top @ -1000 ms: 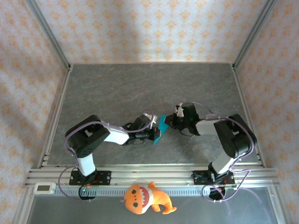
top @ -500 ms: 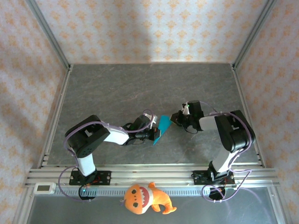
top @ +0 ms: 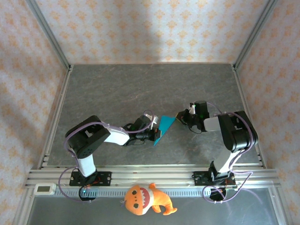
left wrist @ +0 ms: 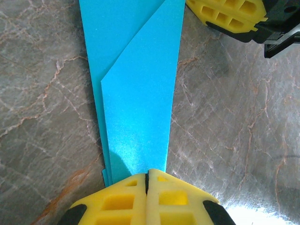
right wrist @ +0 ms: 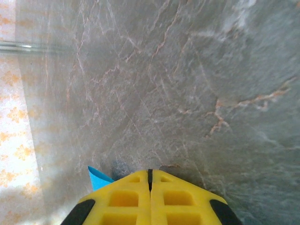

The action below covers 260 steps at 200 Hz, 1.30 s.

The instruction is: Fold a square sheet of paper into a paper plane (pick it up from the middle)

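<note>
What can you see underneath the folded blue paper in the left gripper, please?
Under the top flap of the blue paper, more layers of the same sheet peek out along its left edge. Grey marbled table shows around it; the surface directly beneath is covered.

Top cam sits high above & behind the 2 arm bases, looking steeply down at the whole table [top: 117, 89] — bases at frame bottom. Left wrist cam looks close along the left gripper [left wrist: 147, 176] over the blue paper [left wrist: 138, 93], with the right gripper [left wrist: 229, 11] at upper right. Right wrist cam, equally near, faces the tabletop — paper corner [right wrist: 98, 178] at lower left. All 3 views share that paper.
</note>
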Each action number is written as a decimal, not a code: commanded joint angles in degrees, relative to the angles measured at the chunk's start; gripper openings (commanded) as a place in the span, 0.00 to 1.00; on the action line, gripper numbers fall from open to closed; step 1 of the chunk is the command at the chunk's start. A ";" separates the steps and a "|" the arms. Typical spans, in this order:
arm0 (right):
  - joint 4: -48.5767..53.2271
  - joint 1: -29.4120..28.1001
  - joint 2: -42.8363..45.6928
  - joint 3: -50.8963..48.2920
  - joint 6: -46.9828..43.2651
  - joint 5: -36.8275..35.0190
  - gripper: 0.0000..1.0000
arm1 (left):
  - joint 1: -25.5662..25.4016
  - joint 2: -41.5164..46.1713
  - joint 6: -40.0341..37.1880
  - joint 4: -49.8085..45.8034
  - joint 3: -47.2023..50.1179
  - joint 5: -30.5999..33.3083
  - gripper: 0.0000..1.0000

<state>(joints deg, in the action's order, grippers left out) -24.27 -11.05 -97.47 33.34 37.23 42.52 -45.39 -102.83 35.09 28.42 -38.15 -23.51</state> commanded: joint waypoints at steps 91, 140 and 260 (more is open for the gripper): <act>-2.24 -8.64 2.89 -0.20 2.96 -1.31 0.01 | -0.76 -0.48 0.51 -16.15 0.71 0.22 0.00; 6.28 -8.57 -0.98 0.39 -1.76 -6.76 0.00 | -0.87 3.92 -0.15 -18.85 -2.78 0.01 0.00; 4.63 -8.63 -1.39 -2.05 -2.51 -5.83 0.00 | -1.15 -6.15 0.42 -16.55 -18.05 -4.06 0.00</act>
<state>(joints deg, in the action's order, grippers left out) -23.20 -19.73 -97.54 33.36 36.53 40.93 -46.13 -105.78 35.11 12.16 -55.20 -26.81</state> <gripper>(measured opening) 0.053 0.047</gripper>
